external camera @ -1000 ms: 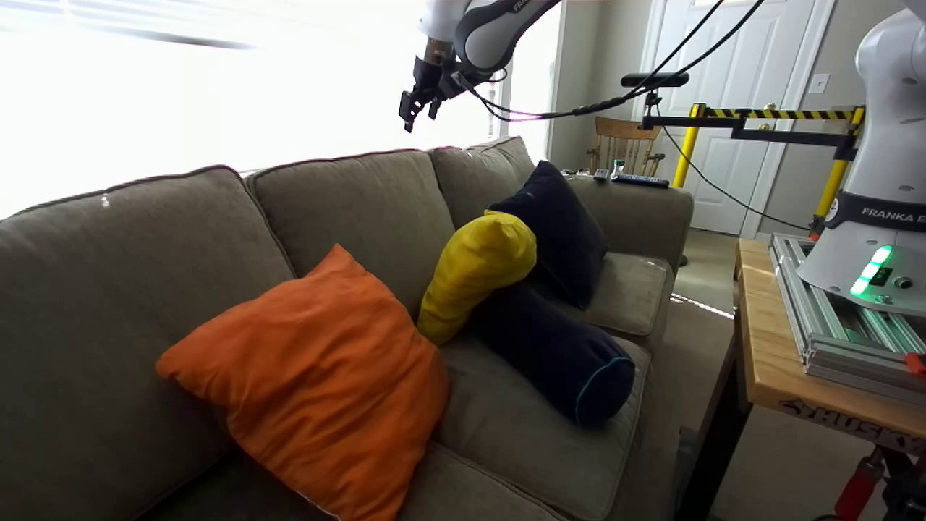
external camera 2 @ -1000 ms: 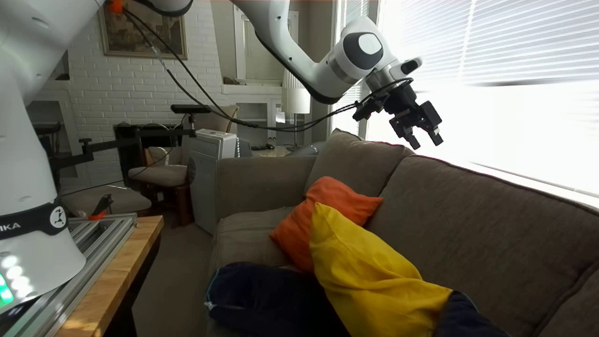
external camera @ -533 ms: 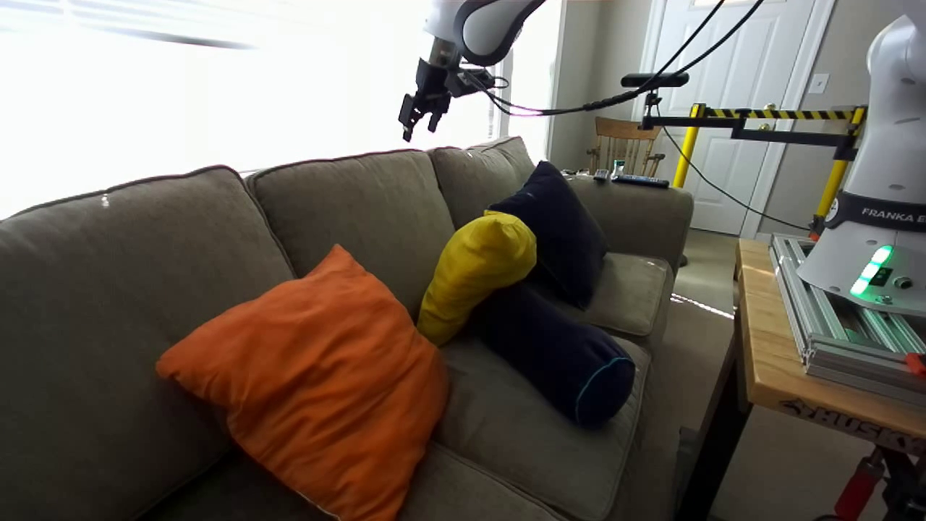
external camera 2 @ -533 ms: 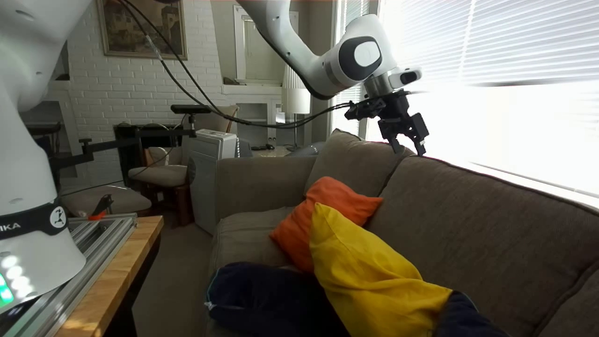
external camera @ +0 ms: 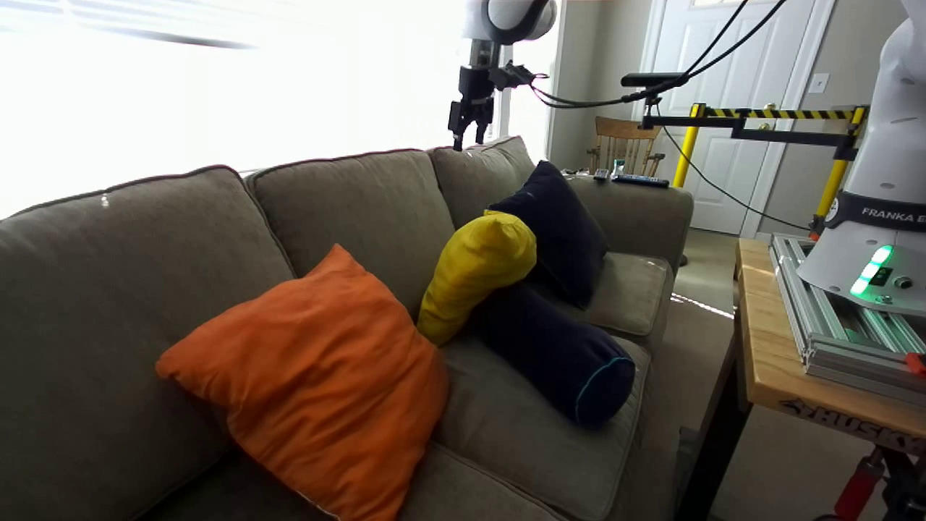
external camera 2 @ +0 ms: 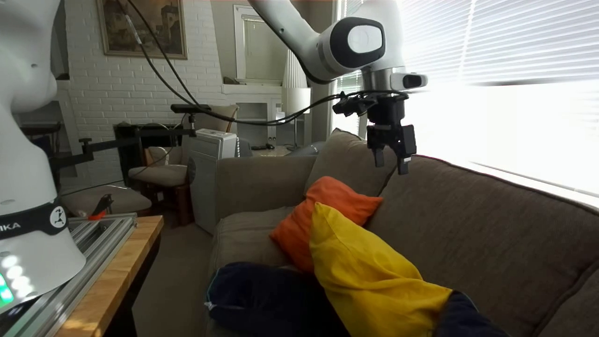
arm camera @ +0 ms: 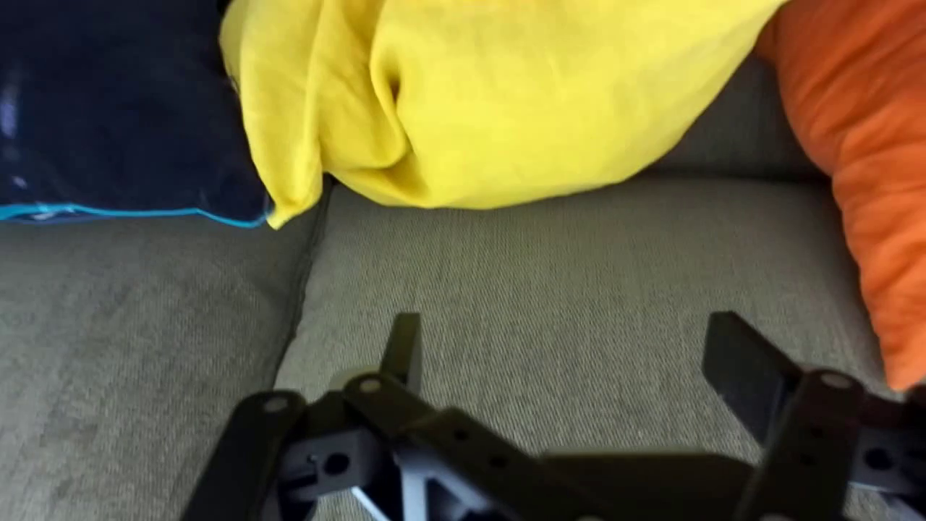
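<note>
Gripper (arm camera: 564,334) wide, empty, nr couch back (arm camera: 550,268), apart fr yellow pillow (arm camera: 506,101); fingertips (arm camera: 745,373) could poss. snag fabric if lowered too close.

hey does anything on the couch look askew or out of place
The yellow pillow, beside the orange pillow, looks slightly askew: slanted and bunched up rather than sitting squarely. No spill or damage stands out.
</note>
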Controlling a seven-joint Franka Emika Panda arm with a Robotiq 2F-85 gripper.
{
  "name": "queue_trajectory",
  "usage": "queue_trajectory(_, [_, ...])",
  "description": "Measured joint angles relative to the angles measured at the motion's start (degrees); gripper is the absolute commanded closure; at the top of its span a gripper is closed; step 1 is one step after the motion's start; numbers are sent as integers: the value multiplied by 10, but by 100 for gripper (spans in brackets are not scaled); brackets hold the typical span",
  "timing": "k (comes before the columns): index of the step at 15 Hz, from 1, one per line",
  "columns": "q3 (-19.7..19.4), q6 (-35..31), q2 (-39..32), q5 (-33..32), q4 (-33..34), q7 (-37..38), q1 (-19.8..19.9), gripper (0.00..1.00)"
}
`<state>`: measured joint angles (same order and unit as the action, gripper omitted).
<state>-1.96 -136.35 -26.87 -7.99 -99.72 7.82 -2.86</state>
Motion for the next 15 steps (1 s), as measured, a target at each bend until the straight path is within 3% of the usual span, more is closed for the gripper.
queue_trajectory(9, [0, 32, 69, 0, -98, -15, 12, 0])
queue_trajectory(15, [0, 32, 70, 0, -102, -15, 12, 0])
